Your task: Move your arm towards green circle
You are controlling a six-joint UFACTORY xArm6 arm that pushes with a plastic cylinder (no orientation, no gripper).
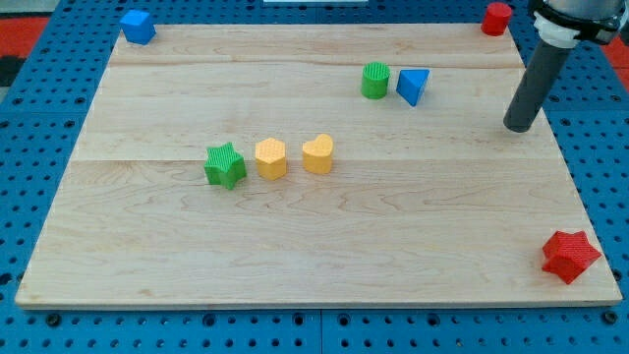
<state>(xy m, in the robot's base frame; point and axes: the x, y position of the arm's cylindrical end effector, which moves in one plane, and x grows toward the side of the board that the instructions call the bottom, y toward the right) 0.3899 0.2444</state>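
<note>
The green ribbed circular block (374, 81) stands near the view's top, right of centre, just beside a blue triangular block (414, 87). My tip (518, 128), a bare dark rod holding nothing, rests well apart to the view's right. The approach looks barely begun; next I should slide left and slightly up, skirting the blue triangle. The pale wooden board (393, 226) lies on a blue perforated base (29, 88).
</note>
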